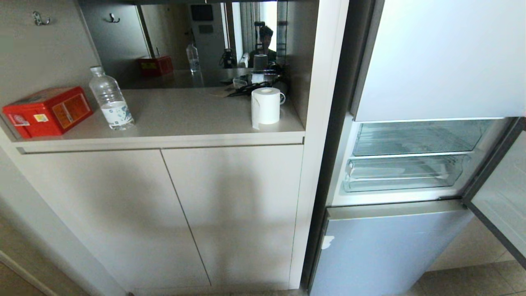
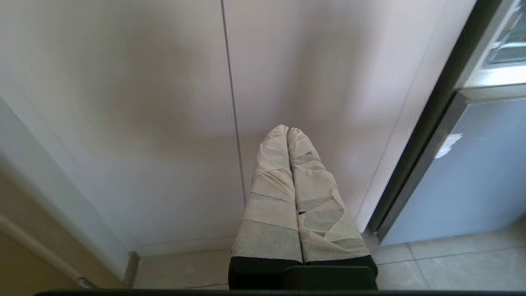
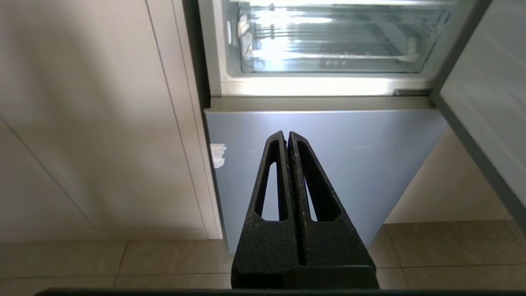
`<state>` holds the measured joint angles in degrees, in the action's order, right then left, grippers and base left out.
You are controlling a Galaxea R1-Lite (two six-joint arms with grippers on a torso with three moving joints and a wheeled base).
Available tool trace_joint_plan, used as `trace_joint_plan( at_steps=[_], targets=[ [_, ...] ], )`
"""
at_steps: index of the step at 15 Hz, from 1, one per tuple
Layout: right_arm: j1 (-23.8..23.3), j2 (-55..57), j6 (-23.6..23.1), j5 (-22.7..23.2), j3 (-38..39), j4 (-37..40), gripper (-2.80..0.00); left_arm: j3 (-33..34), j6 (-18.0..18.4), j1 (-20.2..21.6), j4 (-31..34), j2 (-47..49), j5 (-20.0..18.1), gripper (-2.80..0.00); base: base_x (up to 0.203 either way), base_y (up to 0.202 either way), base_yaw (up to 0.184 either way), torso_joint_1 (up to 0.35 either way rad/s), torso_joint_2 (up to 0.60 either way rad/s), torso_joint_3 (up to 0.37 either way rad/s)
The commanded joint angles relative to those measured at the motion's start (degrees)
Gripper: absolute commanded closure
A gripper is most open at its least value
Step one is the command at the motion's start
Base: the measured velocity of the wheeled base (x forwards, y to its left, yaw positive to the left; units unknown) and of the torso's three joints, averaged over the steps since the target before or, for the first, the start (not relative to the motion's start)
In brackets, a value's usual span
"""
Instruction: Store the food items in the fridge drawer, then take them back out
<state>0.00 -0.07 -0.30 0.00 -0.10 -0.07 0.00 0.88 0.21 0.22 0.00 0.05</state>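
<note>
Neither food piece, the red nor the orange-red, shows in any view, so where they lie cannot be told. Both hands are empty. The left hand [image 2: 287, 130], its two fingers wrapped in pale tape, has them pressed together and points low at the beige cupboard doors [image 1: 164, 213] to the left of the fridge. The right hand [image 3: 286, 135], bare black moulded plastic with slotted fingers, is likewise pinched closed and points at the flat blue-grey lower fridge door [image 3: 328, 164].

The step in hand looks like the approach: getting squared up to the open fridge compartment before anything is touched. The shallow clear plastic fridge drawer with its white front strip [image 1: 404, 172] sits pushed in, directly beneath the taller clear drawer [image 1: 415, 137] and just above the blue-grey lower door. To do this well, I would judge that the robot should centre itself on that drawer, keep off the opened grey fridge door [image 1: 499, 193] swung out to the drawer's right, and part one hand's fingers before reaching for the front lip.

The drawer is hard, glossy, ribbed transparent plastic, likely slick, so a hook under the lip should serve better than a pinch. On the matte beige desk [image 1: 197, 111], left of the fridge, stand a white paper roll [image 1: 266, 106], a clear plastic water bottle [image 1: 111, 100] and a red rectangular box [image 1: 47, 111].
</note>
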Motion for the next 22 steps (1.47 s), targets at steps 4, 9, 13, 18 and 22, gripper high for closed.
trace_joint_plan(
  at_steps=[4,9,13,18,22],
  targets=[
    [0.0,0.1,0.0,0.0,0.0,0.0,0.0,0.0,0.0,0.0,0.0,0.1,0.0,0.0,0.0,0.0,0.0,-0.14,0.3,0.148],
    [0.0,0.1,0.0,0.0,0.0,0.0,0.0,0.0,0.0,0.0,0.0,0.2,0.0,0.0,0.0,0.0,0.0,-0.139,0.31,0.16],
    [0.0,0.1,0.0,0.0,0.0,0.0,0.0,0.0,0.0,0.0,0.0,0.1,0.0,0.0,0.0,0.0,0.0,-0.151,0.32,0.165],
    [0.0,0.1,0.0,0.0,0.0,0.0,0.0,0.0,0.0,0.0,0.0,0.1,0.0,0.0,0.0,0.0,0.0,-0.159,0.34,0.175],
    [0.0,0.1,0.0,0.0,0.0,0.0,0.0,0.0,0.0,0.0,0.0,0.1,0.0,0.0,0.0,0.0,0.0,-0.172,0.36,0.191]
  ],
)
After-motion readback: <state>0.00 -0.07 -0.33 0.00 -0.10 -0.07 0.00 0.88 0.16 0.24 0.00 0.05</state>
